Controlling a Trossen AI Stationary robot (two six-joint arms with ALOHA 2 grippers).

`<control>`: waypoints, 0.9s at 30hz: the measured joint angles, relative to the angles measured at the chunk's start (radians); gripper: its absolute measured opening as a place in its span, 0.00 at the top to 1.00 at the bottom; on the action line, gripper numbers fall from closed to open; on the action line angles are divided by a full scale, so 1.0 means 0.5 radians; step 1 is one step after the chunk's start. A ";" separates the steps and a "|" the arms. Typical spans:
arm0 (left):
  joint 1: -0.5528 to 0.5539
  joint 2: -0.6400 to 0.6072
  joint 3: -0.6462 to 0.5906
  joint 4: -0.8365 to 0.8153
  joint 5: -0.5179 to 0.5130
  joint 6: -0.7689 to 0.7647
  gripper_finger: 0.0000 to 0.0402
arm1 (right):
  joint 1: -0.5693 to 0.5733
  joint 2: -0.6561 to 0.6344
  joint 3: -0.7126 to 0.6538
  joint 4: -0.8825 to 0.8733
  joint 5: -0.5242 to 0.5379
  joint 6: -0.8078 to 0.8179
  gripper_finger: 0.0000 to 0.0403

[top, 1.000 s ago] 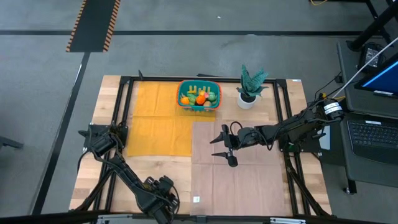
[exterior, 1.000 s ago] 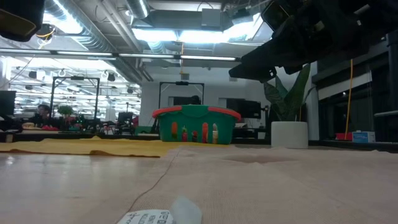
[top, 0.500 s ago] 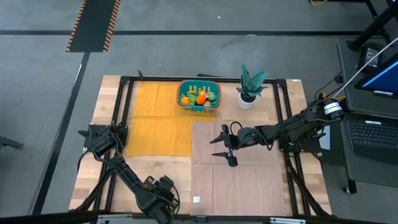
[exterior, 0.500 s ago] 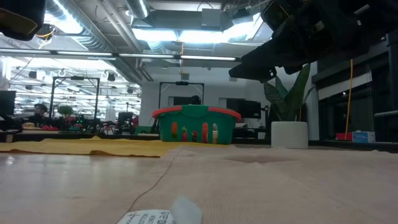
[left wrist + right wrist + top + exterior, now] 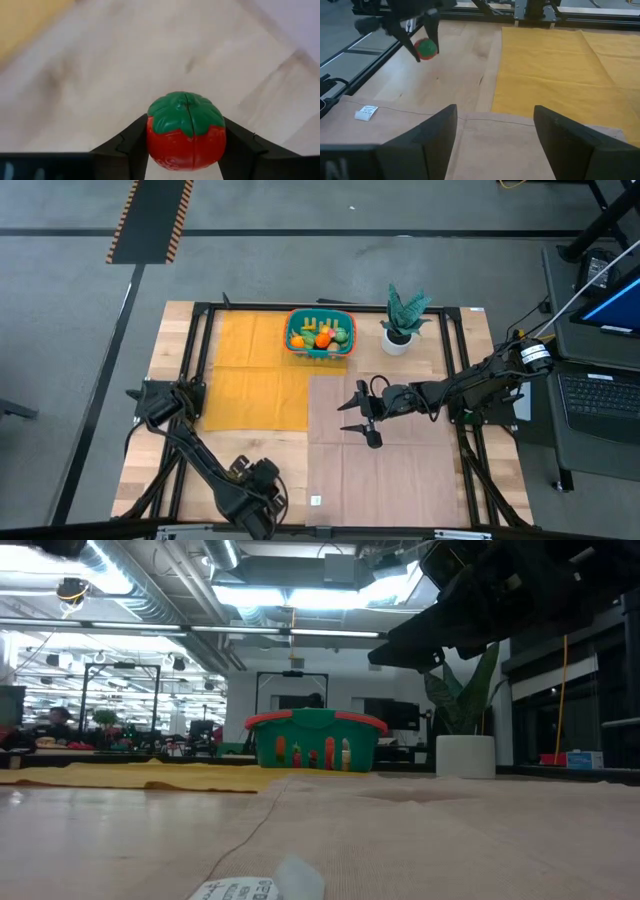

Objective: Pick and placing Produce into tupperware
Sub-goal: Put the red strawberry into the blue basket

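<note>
The left gripper (image 5: 186,150) clamps its fingers (image 5: 131,145) on a red tomato (image 5: 185,131), well away from the basket (image 5: 320,333). The right gripper (image 5: 355,418) hangs empty nearer the basket, fingers (image 5: 570,137) apart.

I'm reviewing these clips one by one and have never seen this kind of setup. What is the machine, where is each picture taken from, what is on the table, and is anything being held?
This is a robot with two dark arms at a wooden table, each ending in a two-finger gripper. One picture looks straight down, one looks level across the table, and two come from cameras on the wrists.

On the table lie a yellow cloth and a tan cloth. At the far side stand a teal basket already holding toy produce, and a potted plant.

The left gripper, at the near edge, is closed on a toy tomato, red with a green top. The right gripper is over the tan cloth, open and empty.
</note>
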 joint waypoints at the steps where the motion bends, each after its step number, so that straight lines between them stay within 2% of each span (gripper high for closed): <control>1: 0.000 -0.021 0.000 -0.025 -0.073 0.011 0.56 | 0.000 0.000 0.000 0.000 0.000 0.001 0.34; 6: 0.000 -0.139 0.000 -0.171 -0.440 0.130 0.58 | 0.000 -0.001 0.000 0.016 0.000 0.067 0.34; 10: 0.007 -0.248 0.000 -0.250 -0.633 0.304 0.57 | 0.000 -0.002 -0.001 0.018 -0.001 0.091 0.34; 19: 0.100 -0.434 0.000 -0.188 -0.851 0.839 0.58 | 0.000 -0.002 -0.001 0.023 -0.001 0.101 0.34; 27: 0.311 -0.585 -0.001 -0.129 -0.858 1.406 0.58 | -0.001 -0.161 -0.001 0.043 -0.010 0.107 0.34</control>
